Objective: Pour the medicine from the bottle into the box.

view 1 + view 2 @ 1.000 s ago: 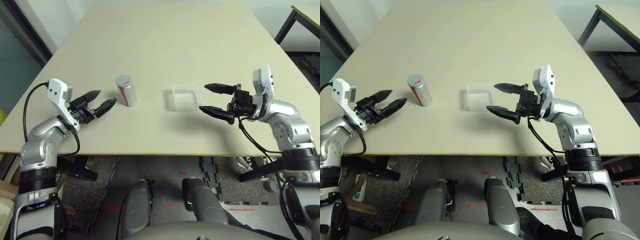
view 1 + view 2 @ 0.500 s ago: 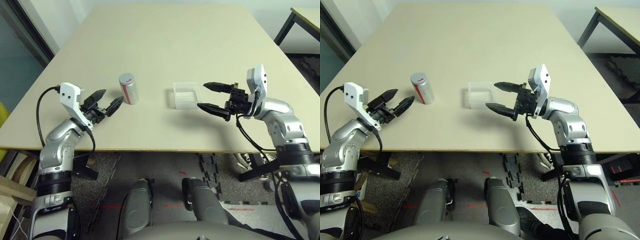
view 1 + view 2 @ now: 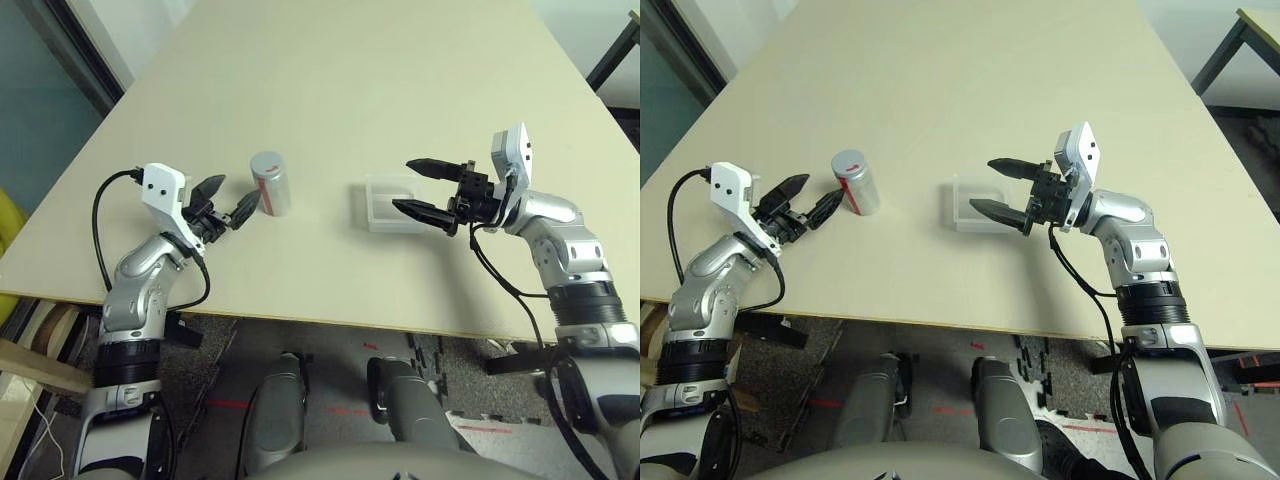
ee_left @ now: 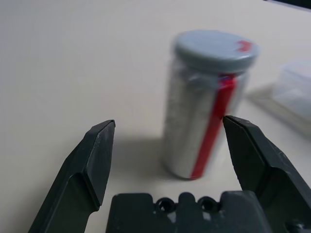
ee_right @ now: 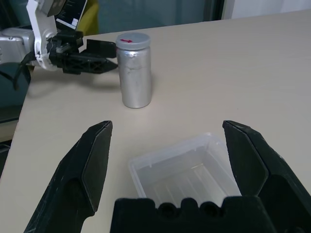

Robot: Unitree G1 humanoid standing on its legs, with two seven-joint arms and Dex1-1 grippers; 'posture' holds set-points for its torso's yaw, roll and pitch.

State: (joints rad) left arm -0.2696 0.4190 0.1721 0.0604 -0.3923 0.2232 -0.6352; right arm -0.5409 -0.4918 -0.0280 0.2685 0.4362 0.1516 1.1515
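Bottle (image 3: pixel 270 182) stands upright on the table (image 3: pixel 340 80), grey cap (image 4: pixel 215 50) on. Left gripper (image 3: pixel 228 199) sits just left of the bottle, fingers spread wide, holding nothing. Box (image 3: pixel 385 203) lies right of the bottle, well apart. Right gripper (image 3: pixel 420 187) hovers at the box's right edge, wide open, empty.

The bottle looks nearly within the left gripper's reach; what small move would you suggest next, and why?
Probably ease the left gripper forward around the bottle. Its fingers are open, level with the bottle's side but short of it; the bottle stands upright, grey cap on.
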